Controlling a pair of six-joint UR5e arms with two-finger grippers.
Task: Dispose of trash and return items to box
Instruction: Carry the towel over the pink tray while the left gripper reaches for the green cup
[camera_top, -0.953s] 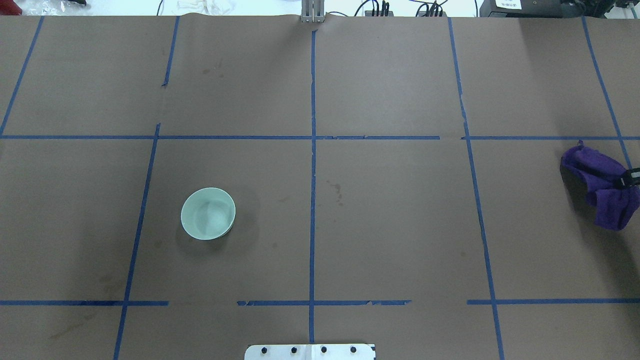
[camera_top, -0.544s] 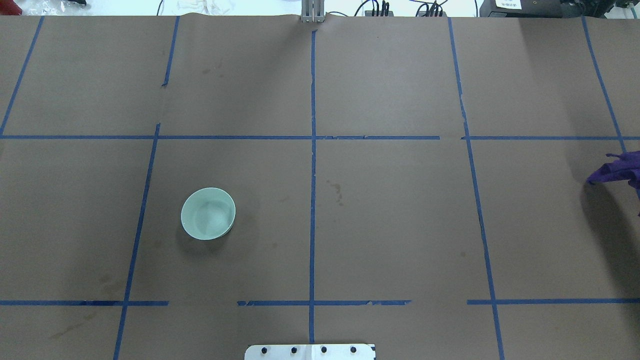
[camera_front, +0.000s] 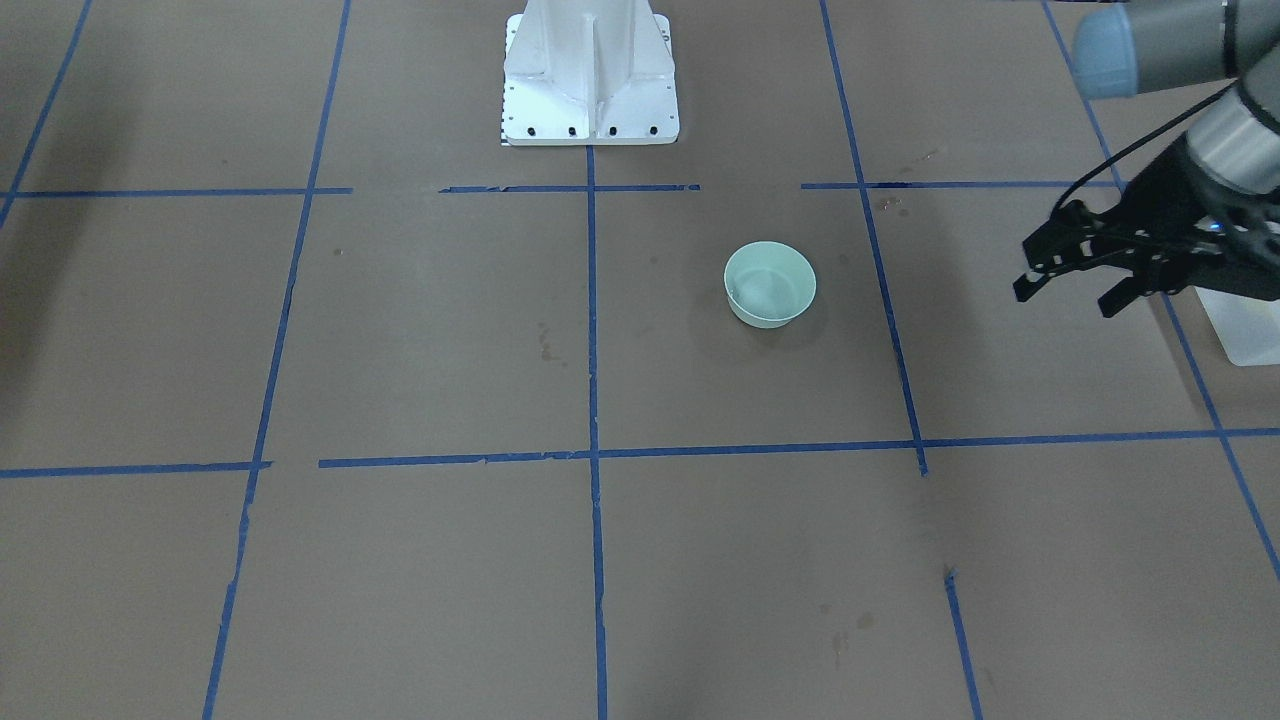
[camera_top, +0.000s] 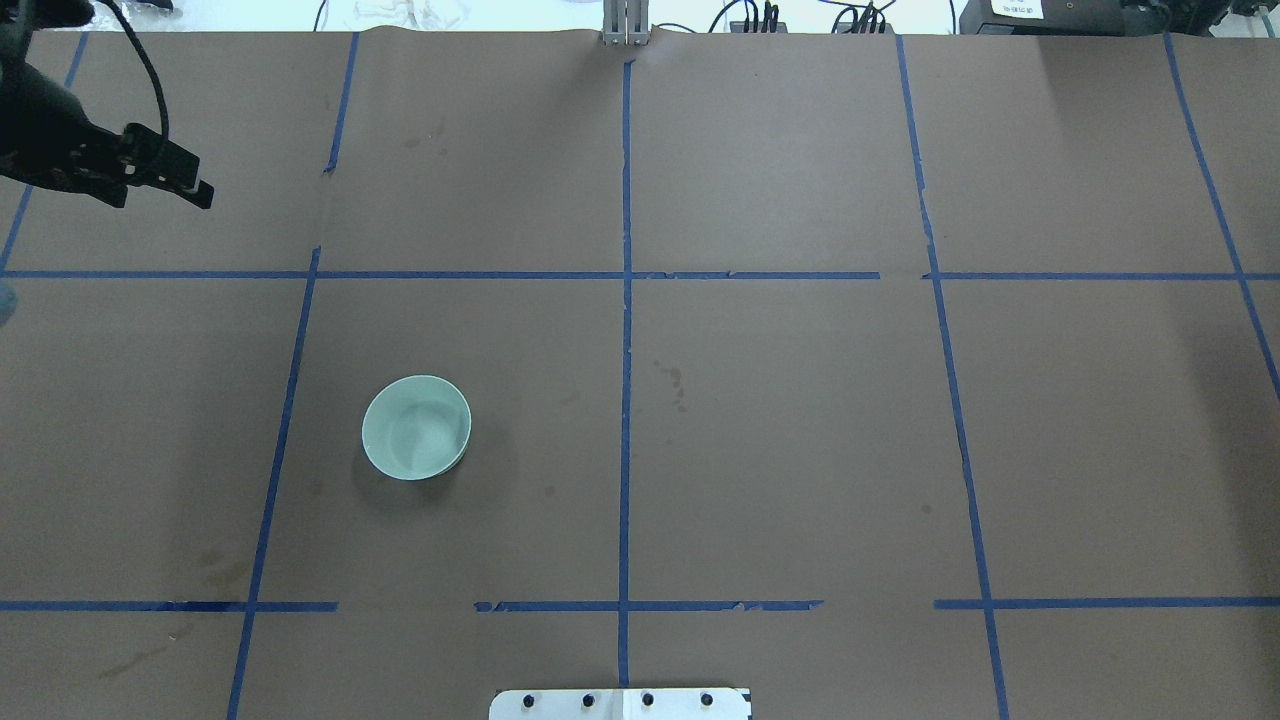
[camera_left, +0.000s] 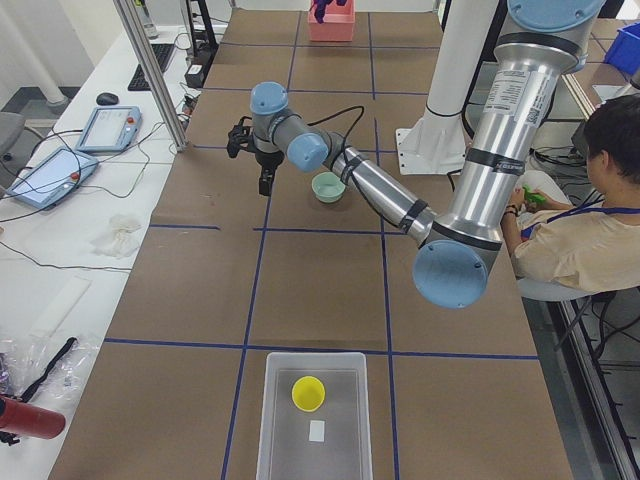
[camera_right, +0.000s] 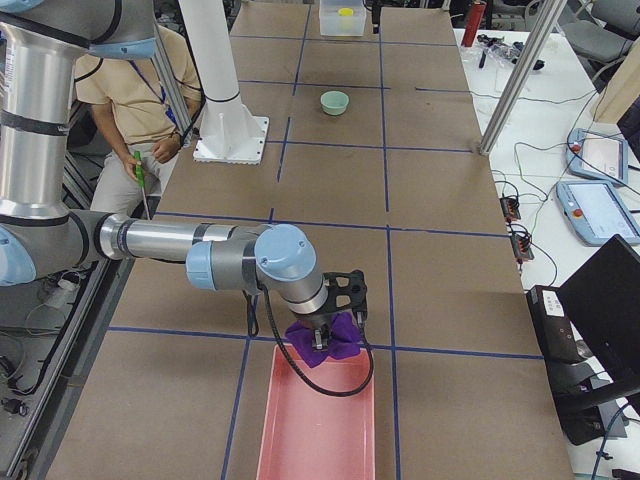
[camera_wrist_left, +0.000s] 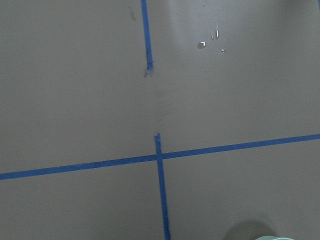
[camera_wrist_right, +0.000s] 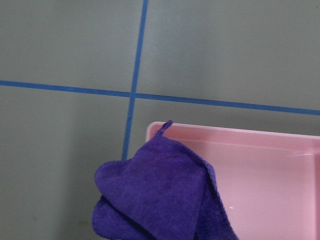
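Matt brown paper table cover (camera_top: 780, 420), ruled with blue tape lines (camera_top: 626, 400) torn in places, carries a smooth, faintly sheened pale mint-green round plastic bowl (camera_top: 416, 428). At the table's left edge, a frosted translucent white plastic bin (camera_left: 275, 420) holds a smooth bright-yellow plastic cup (camera_left: 308, 393). At the right edge are a napped purple cloth (camera_wrist_right: 155, 200) and a glossy pink plastic tray (camera_wrist_right: 270, 185); the white robot base (camera_front: 590, 70) looks like satin-painted metal.

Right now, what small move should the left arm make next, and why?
Probably move the open, empty left gripper over toward the mint bowl, stopping above it. The bowl sits upright on the table, away from the gripper, while the yellow cup is already in the translucent bin.
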